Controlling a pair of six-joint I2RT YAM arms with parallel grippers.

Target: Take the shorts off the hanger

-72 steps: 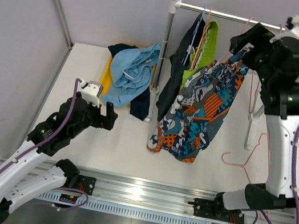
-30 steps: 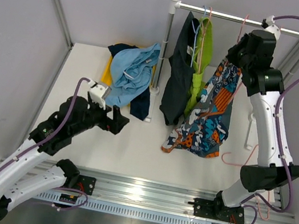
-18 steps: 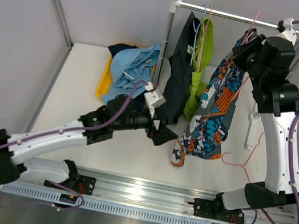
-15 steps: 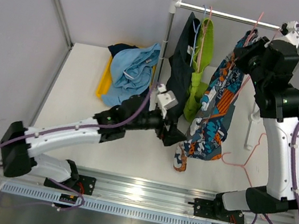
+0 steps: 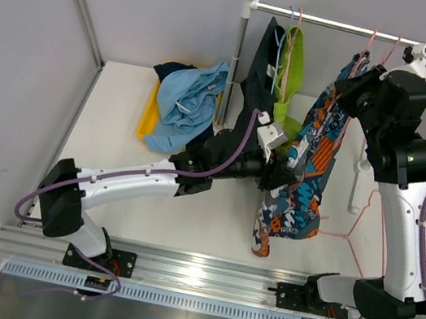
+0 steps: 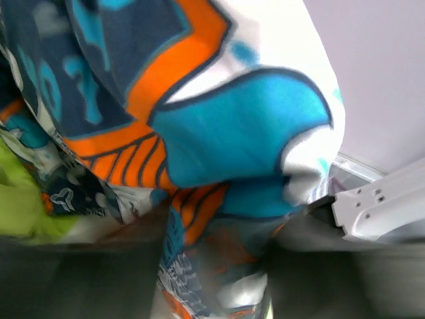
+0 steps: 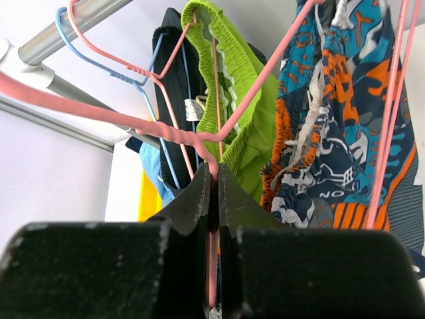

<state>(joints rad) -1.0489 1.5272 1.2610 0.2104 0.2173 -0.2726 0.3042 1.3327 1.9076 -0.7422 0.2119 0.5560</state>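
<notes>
- Our right gripper (image 7: 214,174) is pressed shut on the wire of a pink hanger (image 7: 40,93); in the right wrist view the wire runs straight down between the two closed fingers.
- That gripper is raised just under the rail (image 5: 320,19) at its right end, and the patterned shorts (image 5: 310,168) hang down below it.
- Our left gripper (image 5: 282,178) reaches in from the left and is up against the middle of the patterned shorts. Its jaws are about a third open; we cannot tell whether they have hold of the cloth.
- In the left wrist view, orange, teal and white fabric fills almost everything, and the fingers at the bottom are a dark blur.
- Just left of the patterned pair, the lime green shorts (image 5: 297,59) hang from the rail on another pink hanger.
- The charcoal-black shorts (image 5: 259,77) hang beside them, with a blue hanger (image 7: 99,63) on the rail at that spot.
- Further left, past the upright post, the light blue shorts (image 5: 191,98) lie bunched on the table (image 5: 115,151) on top of the navy shorts (image 5: 198,153), with something yellow (image 5: 149,115) under them.
- A bare pink hanger (image 5: 350,225) lies on the table at the right, near our right arm.
</notes>
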